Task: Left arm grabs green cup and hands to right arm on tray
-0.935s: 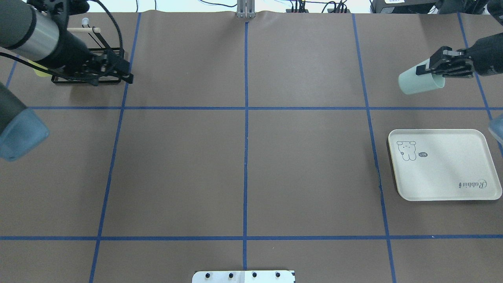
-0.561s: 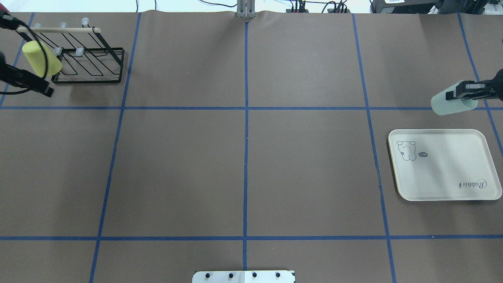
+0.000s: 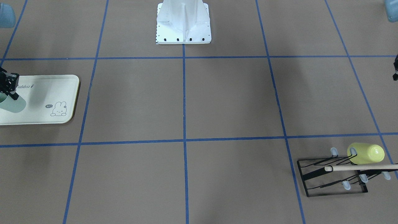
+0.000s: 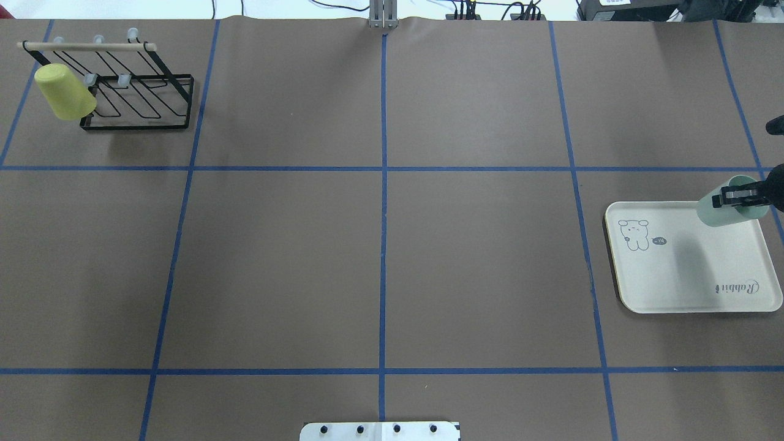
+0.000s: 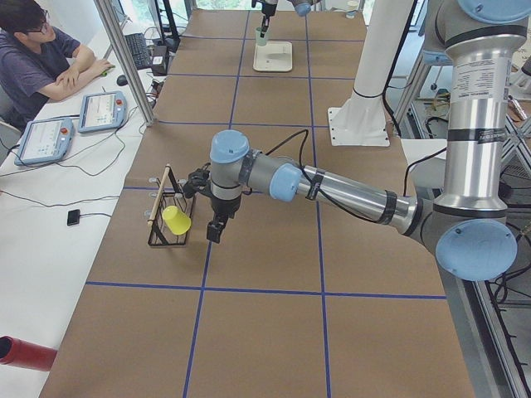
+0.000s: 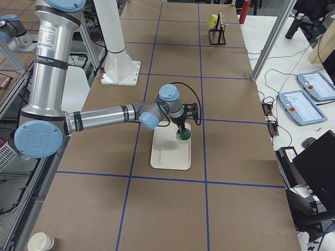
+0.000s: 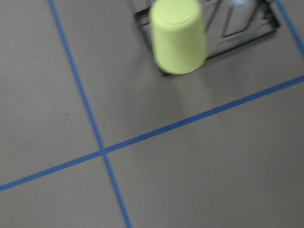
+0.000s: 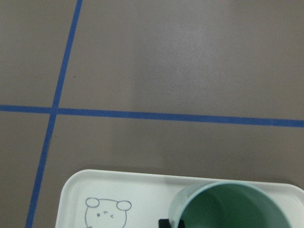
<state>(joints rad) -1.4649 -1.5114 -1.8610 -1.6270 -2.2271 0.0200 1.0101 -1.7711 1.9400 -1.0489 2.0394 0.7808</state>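
Observation:
My right gripper (image 4: 739, 197) is shut on the rim of the pale mint-green cup (image 4: 715, 212). It holds the cup mouth up over the far right corner of the cream tray (image 4: 686, 275). I cannot tell if the cup's base touches the tray. The right wrist view shows the cup's open mouth (image 8: 232, 209) above the tray (image 8: 137, 190). The front view shows the cup (image 3: 13, 104) and the gripper (image 3: 7, 85) over the tray (image 3: 40, 90). My left gripper (image 5: 215, 232) hangs beside the rack in the exterior left view; I cannot tell if it is open or shut.
A yellow-green cup (image 4: 64, 93) hangs upside down on a black wire rack (image 4: 141, 98) at the far left corner; it also shows in the left wrist view (image 7: 179, 35). Blue tape lines grid the brown table. The robot's white base plate (image 3: 183, 31) stands mid-table at the near edge.
The right gripper has carried the green cup nearer, from beyond the tray to over its far right corner. The left arm has drawn back out of the overhead view.

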